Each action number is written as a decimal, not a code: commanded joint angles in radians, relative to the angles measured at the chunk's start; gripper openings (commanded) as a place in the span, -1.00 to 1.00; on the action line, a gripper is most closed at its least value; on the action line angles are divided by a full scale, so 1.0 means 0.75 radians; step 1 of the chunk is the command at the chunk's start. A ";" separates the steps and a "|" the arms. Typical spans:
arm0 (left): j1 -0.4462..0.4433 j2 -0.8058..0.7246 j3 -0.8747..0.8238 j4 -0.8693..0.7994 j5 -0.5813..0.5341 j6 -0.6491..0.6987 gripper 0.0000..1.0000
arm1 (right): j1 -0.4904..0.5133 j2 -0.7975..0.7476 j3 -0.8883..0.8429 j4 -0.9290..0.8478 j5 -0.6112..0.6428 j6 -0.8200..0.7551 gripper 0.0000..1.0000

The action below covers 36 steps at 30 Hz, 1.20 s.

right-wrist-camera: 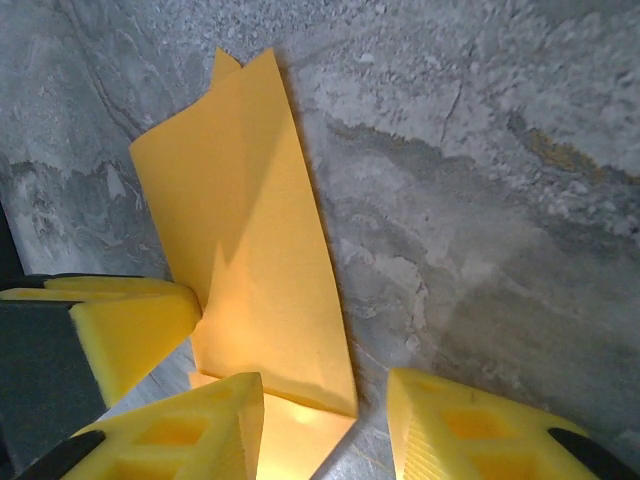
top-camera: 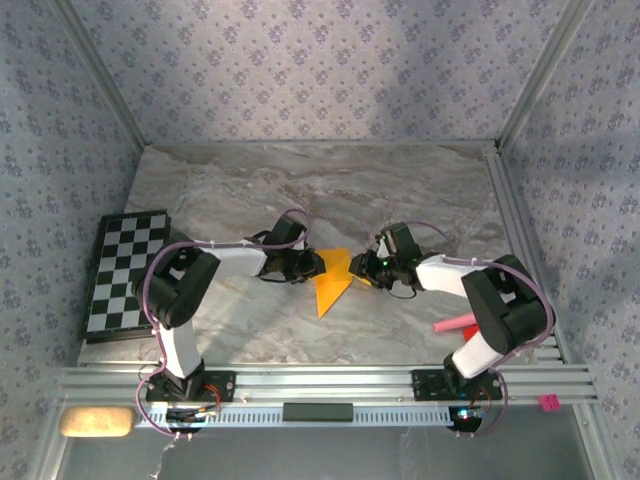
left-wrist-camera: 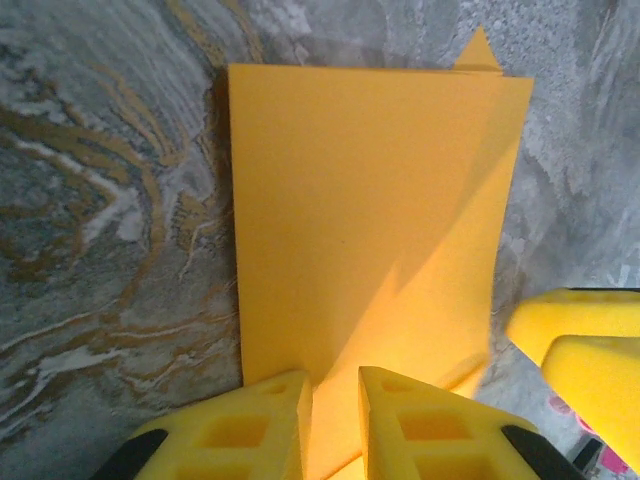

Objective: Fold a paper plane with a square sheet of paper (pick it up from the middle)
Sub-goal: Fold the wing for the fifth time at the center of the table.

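The orange-yellow sheet of paper (top-camera: 331, 283) lies mid-table, folded to a pointed shape with its tip toward the near edge. In the left wrist view the paper (left-wrist-camera: 360, 200) shows a raised flap and a diagonal crease. My left gripper (left-wrist-camera: 335, 388) sits low over the paper's left edge, its jaws a narrow gap apart with paper showing between them. My right gripper (right-wrist-camera: 325, 385) stands partly open at the paper's right edge, astride a lifted flap (right-wrist-camera: 260, 270). In the top view the left gripper (top-camera: 317, 264) and right gripper (top-camera: 368, 268) face each other across the paper.
A black-and-white chequered board (top-camera: 125, 270) lies at the table's left edge. A pink stick (top-camera: 454, 323) rests near the right arm's base. The marble table (top-camera: 400, 190) stretches open behind the arms, bounded by walls and a metal frame.
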<state>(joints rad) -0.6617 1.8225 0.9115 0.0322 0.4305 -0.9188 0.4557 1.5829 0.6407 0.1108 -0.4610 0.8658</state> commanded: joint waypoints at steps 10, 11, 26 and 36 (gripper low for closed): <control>0.032 0.016 -0.082 0.047 0.025 -0.006 -0.57 | -0.016 0.097 0.040 0.122 -0.155 0.024 -0.25; 0.032 0.016 -0.079 0.047 0.024 -0.005 -0.57 | -0.017 0.100 0.041 0.135 -0.163 0.029 -0.26; 0.032 0.014 -0.072 0.021 0.026 0.020 -0.56 | -0.043 0.162 0.073 0.207 -0.253 0.013 -0.28; 0.033 0.014 -0.066 0.015 0.026 0.021 -0.57 | -0.078 0.217 0.138 0.176 -0.346 -0.058 -0.35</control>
<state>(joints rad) -0.6415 1.8221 0.8749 0.1020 0.4755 -0.9257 0.4061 1.7264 0.7155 0.2546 -0.6739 0.8608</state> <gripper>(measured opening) 0.216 0.330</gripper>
